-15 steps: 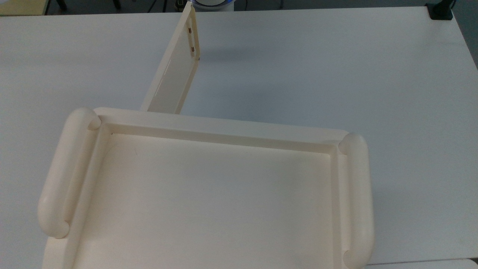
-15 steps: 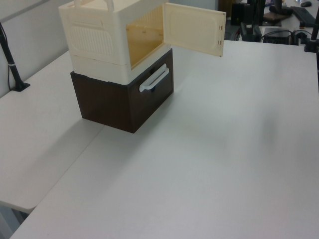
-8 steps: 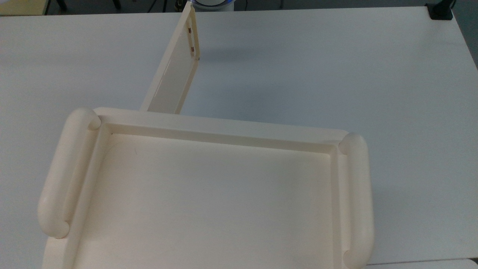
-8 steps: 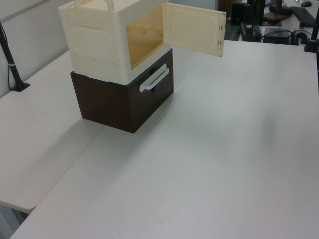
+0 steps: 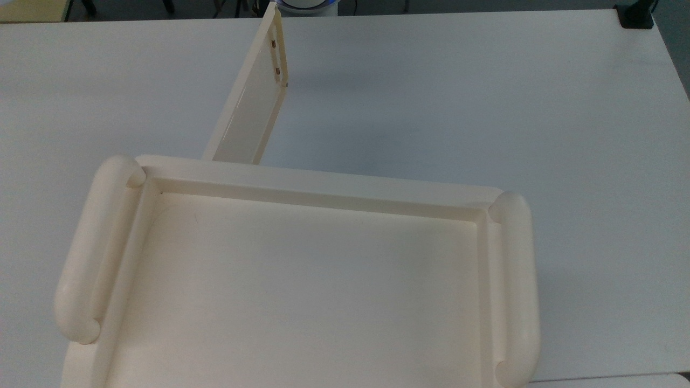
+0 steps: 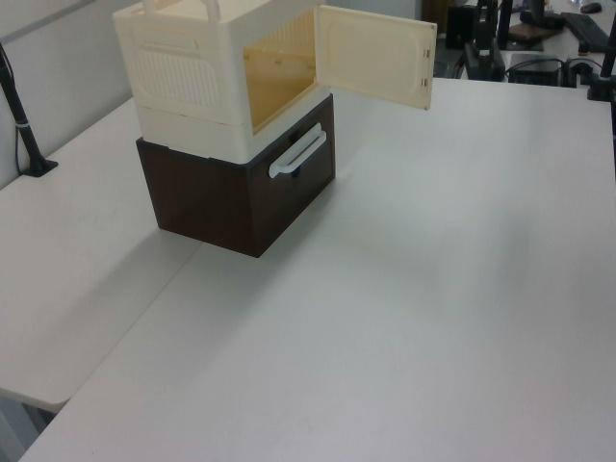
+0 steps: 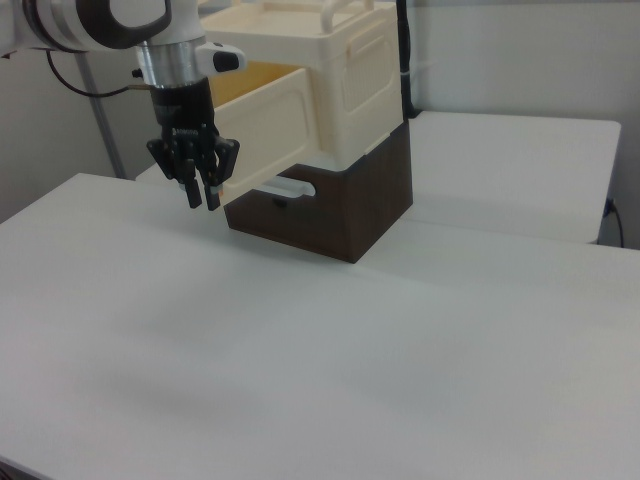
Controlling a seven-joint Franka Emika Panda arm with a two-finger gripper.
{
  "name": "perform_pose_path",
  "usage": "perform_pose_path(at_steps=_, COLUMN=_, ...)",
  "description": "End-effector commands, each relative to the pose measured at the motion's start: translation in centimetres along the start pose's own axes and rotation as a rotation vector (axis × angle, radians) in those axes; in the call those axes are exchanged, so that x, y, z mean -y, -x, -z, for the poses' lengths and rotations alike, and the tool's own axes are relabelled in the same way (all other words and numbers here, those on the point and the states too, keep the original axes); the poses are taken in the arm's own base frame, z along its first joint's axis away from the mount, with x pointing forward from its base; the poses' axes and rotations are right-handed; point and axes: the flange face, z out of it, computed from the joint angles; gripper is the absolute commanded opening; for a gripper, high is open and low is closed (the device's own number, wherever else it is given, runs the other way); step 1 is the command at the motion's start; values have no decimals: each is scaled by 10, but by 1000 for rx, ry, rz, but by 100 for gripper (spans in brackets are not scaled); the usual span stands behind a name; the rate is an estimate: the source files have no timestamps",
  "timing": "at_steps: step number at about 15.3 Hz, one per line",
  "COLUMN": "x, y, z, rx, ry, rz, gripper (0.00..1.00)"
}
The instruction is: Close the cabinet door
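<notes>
None of the closing is done yet: the cabinet door (image 6: 373, 53) stands swung wide from the cabinet (image 6: 207, 72), leaving the yellowish interior open to the left view's right. I judge the whole swing remains, from this wide-open angle back until the panel sits flush in its frame.

My gripper (image 7: 198, 190) hangs pointing down just beside the door's free edge in the right view, on the right view's left of the panel (image 7: 265, 125); its fingers sit near together with nothing between them, and I cannot tell whether they touch the door.

From the top view, the door (image 5: 253, 102) juts away from the cabinet's front rim (image 5: 323, 186) toward the table's far edge, its thin edge (image 5: 276, 51) with small brown fixings near the outer end. It is a thin cream panel with a raised rim. The cabinet sits on a dark brown drawer unit (image 6: 241, 192) with a white pull, on a white table (image 6: 433, 308).
</notes>
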Motion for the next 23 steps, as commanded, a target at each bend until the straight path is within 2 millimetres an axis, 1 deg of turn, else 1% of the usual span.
perform_pose_path(at_steps=1, x=-11, y=-13, z=-8, rx=-18, ry=-51, rz=205, gripper=10)
perform_pose_path(at_steps=2, x=-7, y=-22, z=-3, rx=-41, ry=-57, rz=273, gripper=9)
perform_pose_path(at_steps=4, x=-14, y=-36, z=2, rx=-82, ry=-39, rz=328, gripper=9)
perform_pose_path(at_steps=5, x=-12, y=-45, z=8, rx=-139, ry=-11, rz=379, gripper=9)
perform_pose_path(at_steps=6, x=-14, y=-51, z=11, rx=-184, ry=14, rz=416, gripper=9)
perform_pose_path(at_steps=8, x=-13, y=-67, z=9, rx=-236, ry=60, rz=493, gripper=9)
perform_pose_path(at_steps=9, x=-5, y=-74, z=8, rx=-256, ry=79, rz=536, gripper=9)
perform_pose_path(at_steps=11, x=1, y=-86, z=6, rx=-289, ry=105, rz=573, gripper=9)
perform_pose_path(at_steps=16, x=41, y=-109, z=-7, rx=-296, ry=112, rz=608, gripper=10)
perform_pose_path(at_steps=17, x=49, y=-113, z=-2, rx=-319, ry=124, rz=596, gripper=10)
perform_pose_path(at_steps=19, x=66, y=-123, z=-6, rx=-356, ry=115, rz=542, gripper=10)
perform_pose_path(at_steps=21, x=86, y=-131, z=0, rx=-426, ry=121, rz=496, gripper=9)
perform_pose_path(at_steps=23, x=107, y=-139, z=0, rx=-475, ry=118, rz=460, gripper=10)
